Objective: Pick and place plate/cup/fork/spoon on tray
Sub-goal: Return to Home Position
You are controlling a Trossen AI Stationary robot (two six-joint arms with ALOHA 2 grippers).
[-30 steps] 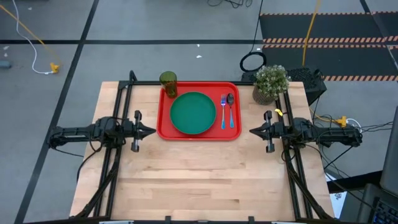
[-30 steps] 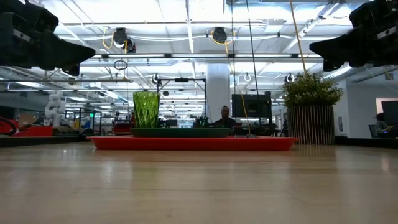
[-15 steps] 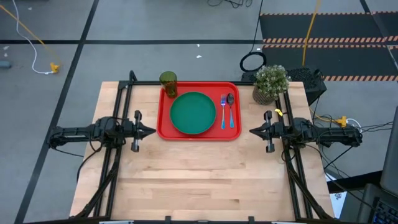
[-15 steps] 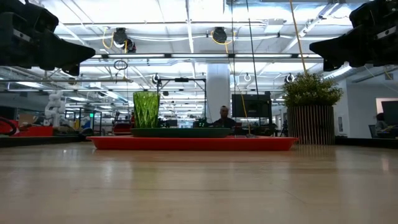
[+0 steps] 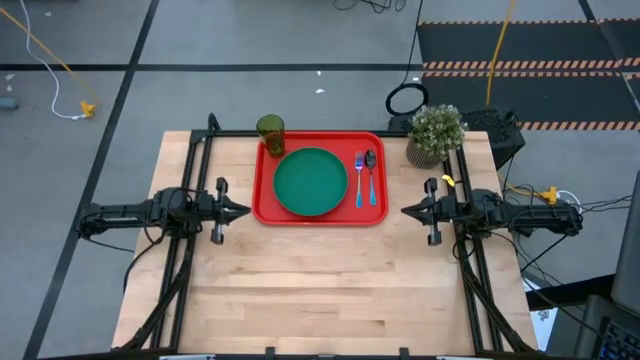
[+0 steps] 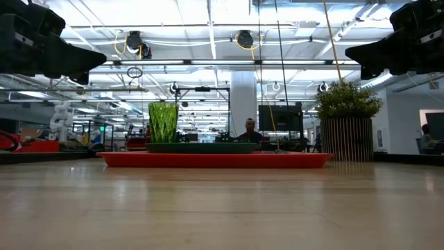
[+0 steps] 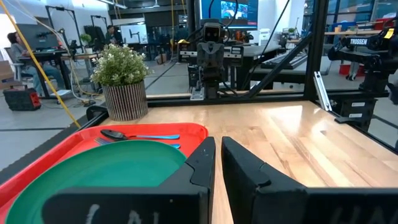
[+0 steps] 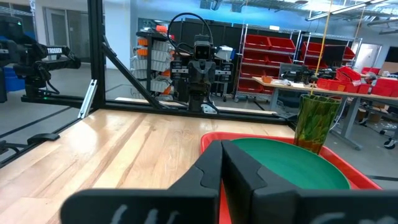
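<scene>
The red tray [image 5: 265,210] lies at the table's far middle. The dark-green plate [image 5: 310,182] lies flat on it. The fork [image 5: 359,180] and the spoon [image 5: 371,176] lie side by side on the tray's right part. The olive-green cup [image 5: 270,134] stands upright on the tray's far left corner. My left gripper [image 5: 246,211] is shut and empty, above the table just left of the tray. My right gripper [image 5: 405,211] is shut and empty, just right of the tray. In the low view both hang well above the tabletop.
A potted plant [image 5: 436,134] with pale leaves stands on the table's far right corner, behind my right arm. Bare wood [image 5: 330,290] fills the near half of the table. A person [image 6: 250,130] shows far off in the room beyond.
</scene>
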